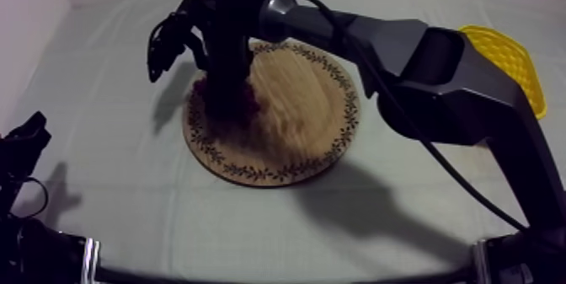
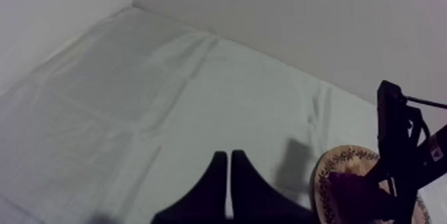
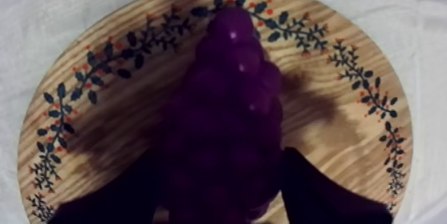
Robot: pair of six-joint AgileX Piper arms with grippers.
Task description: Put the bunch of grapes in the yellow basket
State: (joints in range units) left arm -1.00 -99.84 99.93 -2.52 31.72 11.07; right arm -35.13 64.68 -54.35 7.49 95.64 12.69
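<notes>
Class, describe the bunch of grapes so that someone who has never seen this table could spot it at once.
On the grey-white cloth sits a round wooden board with a patterned rim. Close to that rim, in the right gripper, lies the bunch of grapes: a dark purple knobbly cluster, the only fruit there.

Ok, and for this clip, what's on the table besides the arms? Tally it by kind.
wooden board: 1
bunch of grapes: 1
yellow basket: 1
Total: 3
</notes>
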